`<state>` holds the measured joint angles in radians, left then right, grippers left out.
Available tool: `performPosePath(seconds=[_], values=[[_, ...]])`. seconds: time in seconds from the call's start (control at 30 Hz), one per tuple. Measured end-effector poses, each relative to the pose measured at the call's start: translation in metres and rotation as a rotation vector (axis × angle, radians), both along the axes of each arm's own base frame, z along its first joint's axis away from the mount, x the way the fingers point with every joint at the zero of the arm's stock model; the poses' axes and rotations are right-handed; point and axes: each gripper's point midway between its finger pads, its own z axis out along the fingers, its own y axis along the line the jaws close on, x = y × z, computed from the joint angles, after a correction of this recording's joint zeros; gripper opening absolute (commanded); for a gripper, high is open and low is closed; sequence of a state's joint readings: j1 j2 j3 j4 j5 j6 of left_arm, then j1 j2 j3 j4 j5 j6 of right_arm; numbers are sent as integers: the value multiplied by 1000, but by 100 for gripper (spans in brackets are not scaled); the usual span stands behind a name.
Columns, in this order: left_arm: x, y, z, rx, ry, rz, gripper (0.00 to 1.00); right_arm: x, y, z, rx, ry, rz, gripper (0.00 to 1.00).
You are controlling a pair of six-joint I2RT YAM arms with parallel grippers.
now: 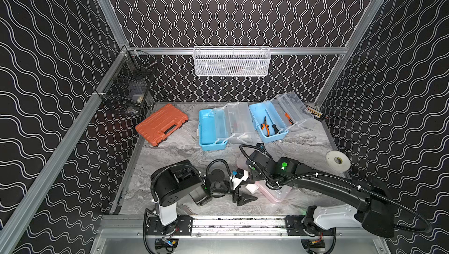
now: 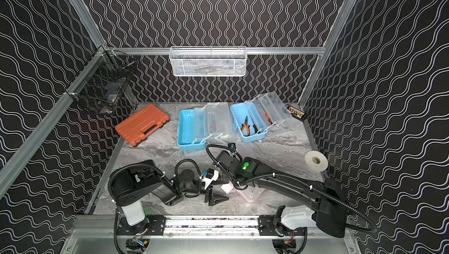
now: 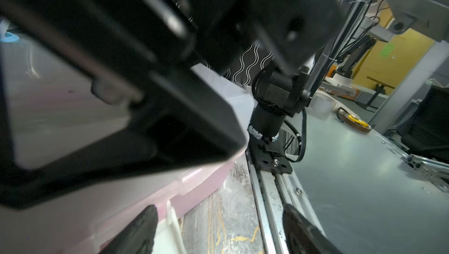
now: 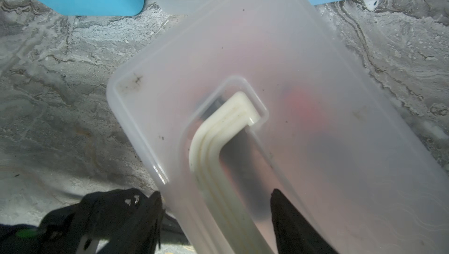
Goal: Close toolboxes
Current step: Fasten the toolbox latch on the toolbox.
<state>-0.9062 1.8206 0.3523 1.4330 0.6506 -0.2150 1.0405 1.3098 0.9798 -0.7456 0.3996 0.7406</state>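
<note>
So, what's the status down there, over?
Left pincer open beside pink toolbox; right pincer open astride its white handle. Lid down. Both blue toolboxes open at back. Orange case apart, nothing blocking.

Pink toolbox (image 4: 303, 82): lid of frosted, translucent plastic, smooth, with a few dark specks; handle (image 4: 213, 148) of opaque cream plastic, ribbed. Blue toolbox at centre (image 1: 206, 131) and blue toolbox beside it (image 1: 258, 114): smooth opaque light-blue plastic bases, clear glossy plastic trays. Orange case (image 1: 161, 124): ribbed matt plastic. Tabletop (image 1: 184, 150): grey marbled, stone-look finish. White basket (image 1: 232, 62): fine metal mesh. Frame rail (image 1: 291, 50): bare silvery metal
</note>
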Motion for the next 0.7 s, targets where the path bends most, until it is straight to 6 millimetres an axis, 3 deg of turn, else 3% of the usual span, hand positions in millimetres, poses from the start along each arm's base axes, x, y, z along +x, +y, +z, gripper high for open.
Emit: performPosePath(seconds=[0.17,0.43,0.7], values=[[-2,-1,9,-31,-1,-13,84,0,0,1,8,-5,0,71],[8,20,18,-11,-43,128,88,-8,-3,10,19,23,27,77],[24,40,4,170,-152,258,90,-5,-3,39,21,-24,62,81]])
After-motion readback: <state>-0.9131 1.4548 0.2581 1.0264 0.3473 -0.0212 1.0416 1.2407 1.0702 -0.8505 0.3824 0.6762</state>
